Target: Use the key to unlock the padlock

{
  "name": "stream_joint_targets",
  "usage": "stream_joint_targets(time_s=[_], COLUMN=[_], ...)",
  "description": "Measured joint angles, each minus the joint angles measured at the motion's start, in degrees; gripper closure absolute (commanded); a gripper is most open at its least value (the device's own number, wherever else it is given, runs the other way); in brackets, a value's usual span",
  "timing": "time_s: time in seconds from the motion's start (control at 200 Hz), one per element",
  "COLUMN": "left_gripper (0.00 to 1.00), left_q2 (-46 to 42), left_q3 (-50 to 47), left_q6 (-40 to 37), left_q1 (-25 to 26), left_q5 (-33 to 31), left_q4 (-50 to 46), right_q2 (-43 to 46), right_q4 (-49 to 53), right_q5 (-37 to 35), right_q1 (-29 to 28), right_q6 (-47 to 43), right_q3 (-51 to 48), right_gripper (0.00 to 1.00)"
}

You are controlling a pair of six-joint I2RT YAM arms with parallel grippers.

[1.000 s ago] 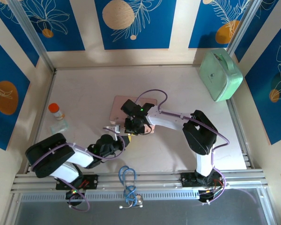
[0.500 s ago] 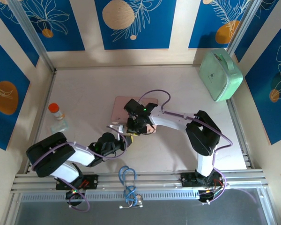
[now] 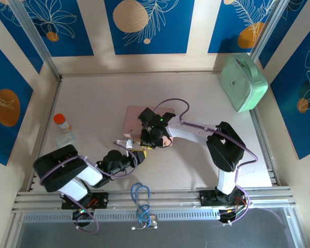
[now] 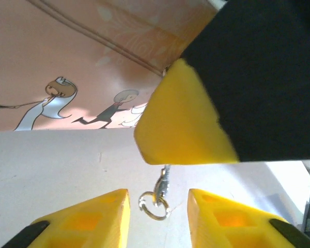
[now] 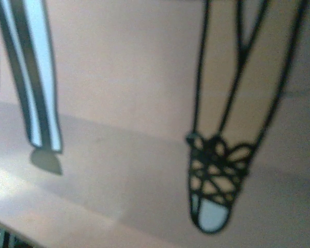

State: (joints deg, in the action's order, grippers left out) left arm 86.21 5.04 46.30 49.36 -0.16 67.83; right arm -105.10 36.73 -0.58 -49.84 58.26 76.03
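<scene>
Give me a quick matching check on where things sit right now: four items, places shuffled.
Things:
1. mint-green rounded case
2. small clear bottle with an orange cap
3. flat pink picture tin
4. blue cable loop

Places:
A. near edge, between the two arm bases
B. far right corner, leaning at the wall
C. left side, close to the wall
D. centre

Pairs: 1-B, 2-C, 3-D, 4-A

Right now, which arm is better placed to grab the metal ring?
Left: the metal ring sits between the left gripper's open fingers in its wrist view. The right gripper hangs above it, its camera facing the pink tin.
</scene>
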Motion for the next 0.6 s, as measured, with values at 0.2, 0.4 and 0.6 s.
stream_joint_targets(time_s=[0.2,0.4,0.6], left_gripper=[0.90,0.81,0.86], left_q2=[-5.8,-5.7,-2.4], left_q3=[0.0,0.1,0.2], left_q6=[0.5,0.9,1.5], left_q1=[0.0,0.0,0.0], left_q5=[-1.2,-1.4,-1.3], left_q4=[-7.0,-8.5,-5.5], right_q2=[0.1,0.1,0.1], right_q4=[0.1,0.1,0.1], right_q5=[0.5,0.5,0.4], right_q1=[0.2,0.2,0.2], right_q6=[-0.1,-0.2,-0.4], right_q3=[0.0,0.0,0.0], right_gripper=[1.00,1.00,1.00])
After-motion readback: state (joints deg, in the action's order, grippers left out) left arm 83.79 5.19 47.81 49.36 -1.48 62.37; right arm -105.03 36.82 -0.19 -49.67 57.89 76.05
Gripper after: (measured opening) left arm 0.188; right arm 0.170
